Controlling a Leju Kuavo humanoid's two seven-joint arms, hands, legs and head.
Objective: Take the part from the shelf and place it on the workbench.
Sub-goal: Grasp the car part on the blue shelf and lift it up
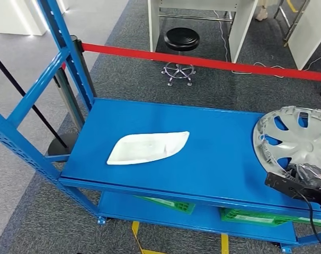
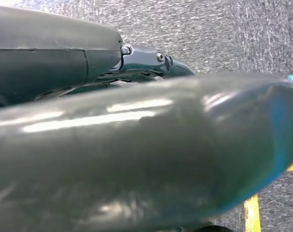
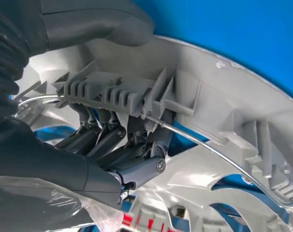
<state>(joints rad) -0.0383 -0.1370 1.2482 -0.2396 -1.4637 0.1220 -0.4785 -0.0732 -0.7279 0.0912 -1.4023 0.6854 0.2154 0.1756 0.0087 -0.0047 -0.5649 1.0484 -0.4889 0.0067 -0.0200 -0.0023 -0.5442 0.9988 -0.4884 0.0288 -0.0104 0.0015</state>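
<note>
1. Head view: a blue metal shelf [image 1: 215, 148] with a smooth painted deck runs across the picture, on grey carpet. On its right end lies the part, a round silver-grey plastic wheel cover [image 1: 299, 135] with spoke-like openings that show the blue beneath. It lies flat and, being round, has no long axis. The right robot hand [image 1: 306, 177] sits at the cover's near rim, partly wrapped in clear film, with a black cable trailing from the wrist. Left of centre on the same deck, well apart from the cover, lies a white, flat, leaf-shaped panel [image 1: 149, 147], its long axis running left to right with the tapered end to the right. Green crates [image 1: 247, 216] sit on the lower deck. Behind the shelf stretch a red barrier tape [image 1: 198, 61] and a black round stool [image 1: 181, 39].

2. Left wrist view: the left robot hand [image 2: 148, 60] appears as dark, glossy curved parts against carpet; whether its fingers are apart or together cannot be told.

3. Right wrist view: the right robot hand's dark fingers [image 3: 112, 140] curl under the cover's ribbed grey rim, the thumb [image 3: 101, 21] on the other side, clamping it. A thin wire ring [image 3: 211, 150] follows the rim's inner side.
</note>
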